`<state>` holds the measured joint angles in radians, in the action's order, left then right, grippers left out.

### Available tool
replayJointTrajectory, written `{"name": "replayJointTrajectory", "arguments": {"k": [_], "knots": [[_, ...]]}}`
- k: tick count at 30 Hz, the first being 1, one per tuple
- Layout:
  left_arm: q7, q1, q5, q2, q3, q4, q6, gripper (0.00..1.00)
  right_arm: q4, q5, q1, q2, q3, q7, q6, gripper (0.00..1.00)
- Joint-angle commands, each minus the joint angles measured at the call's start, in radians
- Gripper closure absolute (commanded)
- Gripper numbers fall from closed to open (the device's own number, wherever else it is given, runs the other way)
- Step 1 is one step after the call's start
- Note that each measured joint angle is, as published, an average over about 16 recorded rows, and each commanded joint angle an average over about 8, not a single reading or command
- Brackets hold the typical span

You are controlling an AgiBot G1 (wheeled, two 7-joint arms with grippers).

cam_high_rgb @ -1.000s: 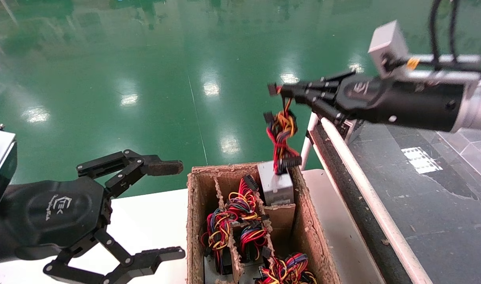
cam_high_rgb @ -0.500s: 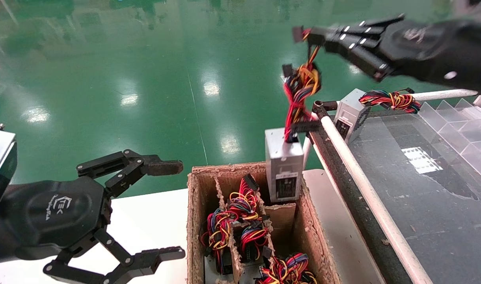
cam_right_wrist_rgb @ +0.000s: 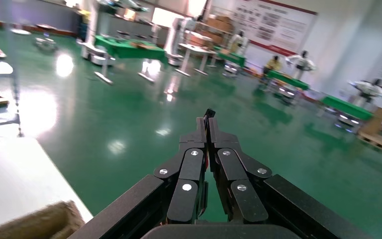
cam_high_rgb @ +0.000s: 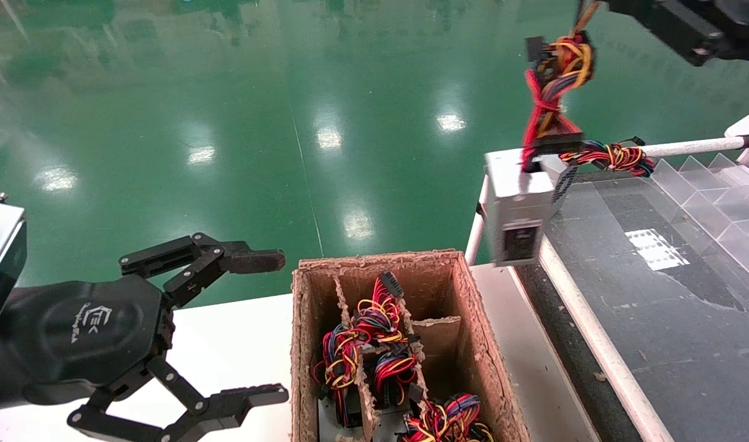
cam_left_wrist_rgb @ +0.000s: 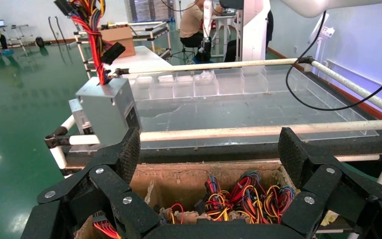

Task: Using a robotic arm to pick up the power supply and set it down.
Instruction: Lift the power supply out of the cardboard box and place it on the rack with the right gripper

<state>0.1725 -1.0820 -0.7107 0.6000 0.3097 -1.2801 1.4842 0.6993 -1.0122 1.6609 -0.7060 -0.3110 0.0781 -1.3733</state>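
The power supply (cam_high_rgb: 517,202) is a silver-grey metal box hanging in the air by its red, yellow and black wire bundle (cam_high_rgb: 555,80). It hangs above the near-left edge of the black bench, up and to the right of the cardboard box. My right gripper (cam_right_wrist_rgb: 208,127) is shut on a plug and wires of that bundle; in the head view only its linkage shows at the top right edge. The left wrist view shows the hanging power supply (cam_left_wrist_rgb: 104,107) too. My left gripper (cam_high_rgb: 276,326) stands open and empty at the lower left, over the white table.
The cardboard box (cam_high_rgb: 298,344) has dividers and holds several more wire bundles (cam_high_rgb: 362,344). To its right runs the black bench (cam_high_rgb: 657,307) with a white rail (cam_high_rgb: 583,313). A second power supply's wires (cam_high_rgb: 608,153) lie at its far end, beside clear plastic dividers (cam_high_rgb: 718,202).
My right gripper has risen and moved right, lifting the power supply out of the cardboard box's far compartment to above the bench edge. The left arm has not moved.
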Motion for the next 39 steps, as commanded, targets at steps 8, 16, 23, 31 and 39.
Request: {"name": "replayJointTrajectory", "arguments": {"k": [8,16,23,31,39], "knots": [[0.0,0.0,0.0,0.0,0.0,0.0,0.0,0.0,-0.015,0.008,-0.049,0.079,0.032,-0.004,0.056,1.0],[0.0,0.0,0.0,0.0,0.001,0.0,0.0,0.0,-0.115,0.002,-0.078,0.106,0.043,-0.059,0.079,1.0],[0.0,0.0,0.001,0.0,0.001,0.0,0.0,0.0,-0.221,-0.009,-0.084,0.094,0.043,-0.13,0.086,1.0],[-0.001,0.0,0.001,-0.001,0.001,0.0,-0.001,0.0,-0.341,-0.039,-0.043,0.048,0.026,-0.201,0.091,1.0],[-0.001,0.0,0.001,-0.001,0.002,0.0,-0.001,0.0,-0.462,-0.074,0.028,-0.015,0.007,-0.264,0.125,1.0]]}}
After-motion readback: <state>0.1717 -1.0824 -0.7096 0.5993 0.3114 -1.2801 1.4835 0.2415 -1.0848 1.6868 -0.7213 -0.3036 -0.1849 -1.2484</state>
